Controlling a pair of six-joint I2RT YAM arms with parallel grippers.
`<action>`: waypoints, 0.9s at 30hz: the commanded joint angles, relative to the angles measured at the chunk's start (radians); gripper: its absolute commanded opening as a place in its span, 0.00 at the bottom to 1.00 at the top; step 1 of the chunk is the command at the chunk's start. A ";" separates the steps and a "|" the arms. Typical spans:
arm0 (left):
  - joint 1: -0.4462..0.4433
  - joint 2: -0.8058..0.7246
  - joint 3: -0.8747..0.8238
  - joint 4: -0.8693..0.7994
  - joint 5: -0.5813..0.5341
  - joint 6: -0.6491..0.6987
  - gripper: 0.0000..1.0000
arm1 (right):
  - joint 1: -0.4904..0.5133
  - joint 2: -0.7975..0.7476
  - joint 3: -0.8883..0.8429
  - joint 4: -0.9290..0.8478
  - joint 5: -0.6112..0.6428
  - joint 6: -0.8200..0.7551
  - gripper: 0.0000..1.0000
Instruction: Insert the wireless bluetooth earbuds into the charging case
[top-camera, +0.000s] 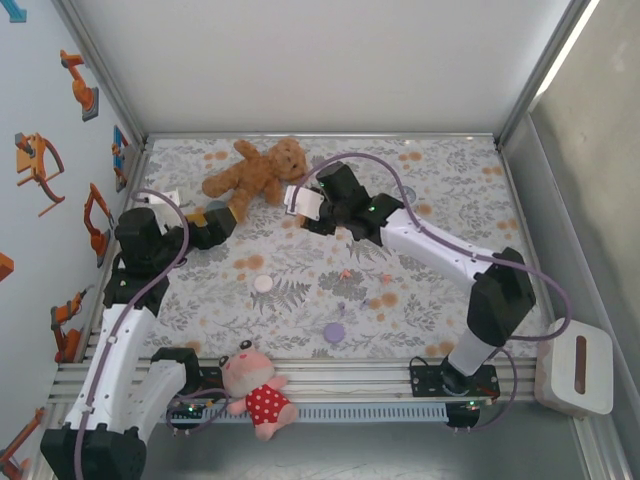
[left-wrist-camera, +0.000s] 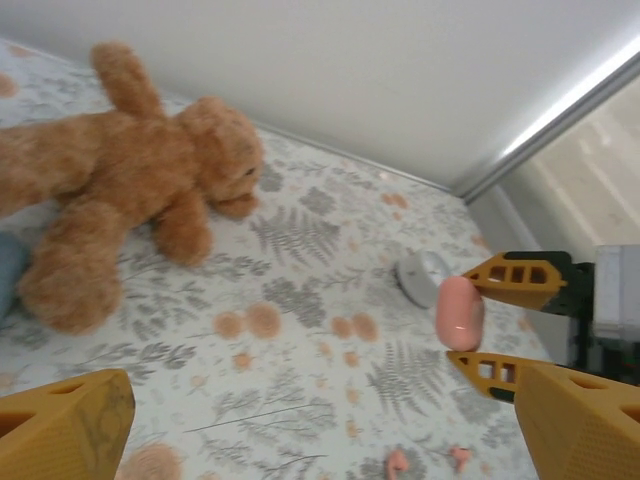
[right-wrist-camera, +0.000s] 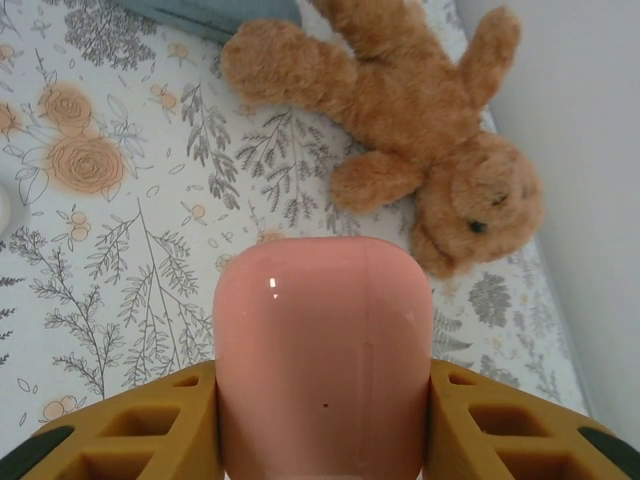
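Observation:
A glossy pink charging case (right-wrist-camera: 322, 340), lid closed, is clamped upright between the orange fingers of my right gripper (right-wrist-camera: 322, 388). The left wrist view shows the same case (left-wrist-camera: 460, 312) held above the floral cloth, between those fingers (left-wrist-camera: 515, 282). In the top view my right gripper (top-camera: 297, 206) sits just right of the teddy bear. Two tiny pink earbuds (left-wrist-camera: 397, 462) lie on the cloth below the case; a pink speck (top-camera: 345, 272) marks them from above. My left gripper (top-camera: 222, 226) stands open and empty, its fingers (left-wrist-camera: 65, 432) spread wide.
A brown teddy bear (top-camera: 255, 172) lies at the back. A white round case (top-camera: 263, 283) and a purple one (top-camera: 334, 332) rest mid-cloth. A pale case (left-wrist-camera: 422, 277) lies beyond the pink one. A pink plush (top-camera: 255, 388) sits at the near edge. A white box (top-camera: 580, 372) stands far right.

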 joint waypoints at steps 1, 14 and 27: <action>-0.022 0.018 0.052 0.112 0.187 -0.077 0.94 | 0.003 -0.091 -0.030 0.058 0.033 -0.037 0.42; -0.220 0.162 0.143 0.218 0.278 -0.083 0.83 | 0.003 -0.309 -0.101 0.089 -0.015 -0.061 0.42; -0.381 0.295 0.217 0.246 0.230 -0.031 0.77 | 0.008 -0.350 -0.128 0.065 -0.009 -0.045 0.43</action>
